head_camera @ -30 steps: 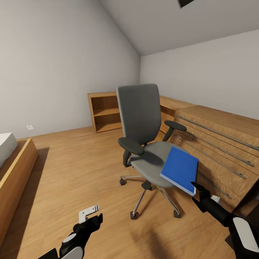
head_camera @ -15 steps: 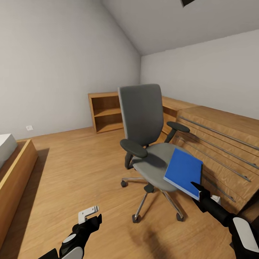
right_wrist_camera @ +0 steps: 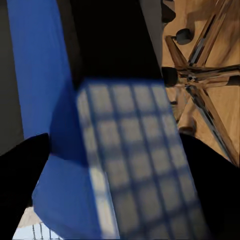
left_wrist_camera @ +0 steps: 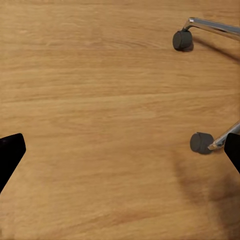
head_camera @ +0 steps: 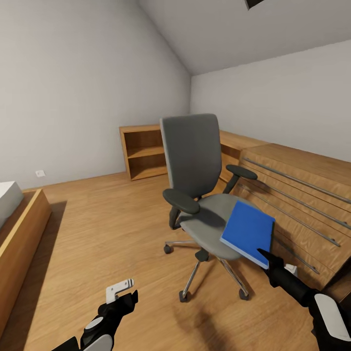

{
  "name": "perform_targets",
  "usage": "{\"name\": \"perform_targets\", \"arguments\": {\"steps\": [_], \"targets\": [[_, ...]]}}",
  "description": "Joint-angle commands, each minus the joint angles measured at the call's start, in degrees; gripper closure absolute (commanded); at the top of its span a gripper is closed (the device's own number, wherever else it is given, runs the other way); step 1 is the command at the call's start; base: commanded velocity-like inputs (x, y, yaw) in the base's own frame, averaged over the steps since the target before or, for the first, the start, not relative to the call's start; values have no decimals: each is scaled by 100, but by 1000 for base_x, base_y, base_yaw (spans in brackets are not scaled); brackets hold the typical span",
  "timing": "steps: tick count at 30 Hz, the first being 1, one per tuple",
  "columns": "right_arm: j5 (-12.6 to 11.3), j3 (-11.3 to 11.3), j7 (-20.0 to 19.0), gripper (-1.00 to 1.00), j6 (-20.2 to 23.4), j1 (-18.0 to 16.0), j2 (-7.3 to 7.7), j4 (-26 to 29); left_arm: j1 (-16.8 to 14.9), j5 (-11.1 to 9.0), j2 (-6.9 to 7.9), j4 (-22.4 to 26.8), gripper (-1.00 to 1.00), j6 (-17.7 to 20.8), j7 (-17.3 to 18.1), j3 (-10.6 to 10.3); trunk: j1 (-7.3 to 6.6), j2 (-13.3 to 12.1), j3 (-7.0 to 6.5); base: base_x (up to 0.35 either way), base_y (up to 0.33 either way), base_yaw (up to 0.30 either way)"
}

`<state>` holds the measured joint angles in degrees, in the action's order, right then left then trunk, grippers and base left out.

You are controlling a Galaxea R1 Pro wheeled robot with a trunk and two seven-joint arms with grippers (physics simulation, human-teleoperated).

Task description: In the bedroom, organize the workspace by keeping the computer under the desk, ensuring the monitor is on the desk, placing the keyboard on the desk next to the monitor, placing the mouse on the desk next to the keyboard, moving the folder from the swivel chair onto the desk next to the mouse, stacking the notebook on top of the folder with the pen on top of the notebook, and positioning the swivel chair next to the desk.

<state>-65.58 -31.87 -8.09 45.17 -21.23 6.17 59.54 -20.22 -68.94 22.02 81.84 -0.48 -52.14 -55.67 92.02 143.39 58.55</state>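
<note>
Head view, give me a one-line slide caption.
Right gripper grips the tilted blue folder at the grey swivel chair, beside an oak dresser.

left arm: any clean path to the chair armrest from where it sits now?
Probably yes. The left gripper hangs low and open over bare floor, and nothing stands between it and the swivel chair's near armrest. It would have to rise and extend forward, though; range is unclear.

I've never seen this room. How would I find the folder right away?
Look for the grey swivel chair in the middle of the wooden floor, beside the long oak dresser. At the seat's front edge, tilted up, is the folder, with the right gripper at its lower corner. It is flat, rectangular and the only bright blue thing there.
</note>
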Motion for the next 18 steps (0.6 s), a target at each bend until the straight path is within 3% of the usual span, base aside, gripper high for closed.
{"name": "perform_targets", "arguments": {"steps": [1,12,18], "targets": [[98,12,-32,100,26,-4,-2,-4,-8,-26,4,7,-100,-5,-26,-14,-1,2,6,0,0,0],[98,57,-43,100,18,-4,-2,-4,-8,-16,4,7,-100,-8,-24,-14,-1,2,6,0,0,0],[98,58,-43,100,17,-4,-2,-4,-8,-15,4,7,-100,-13,-26,-14,-16,-6,-127,0,0,0]]}}
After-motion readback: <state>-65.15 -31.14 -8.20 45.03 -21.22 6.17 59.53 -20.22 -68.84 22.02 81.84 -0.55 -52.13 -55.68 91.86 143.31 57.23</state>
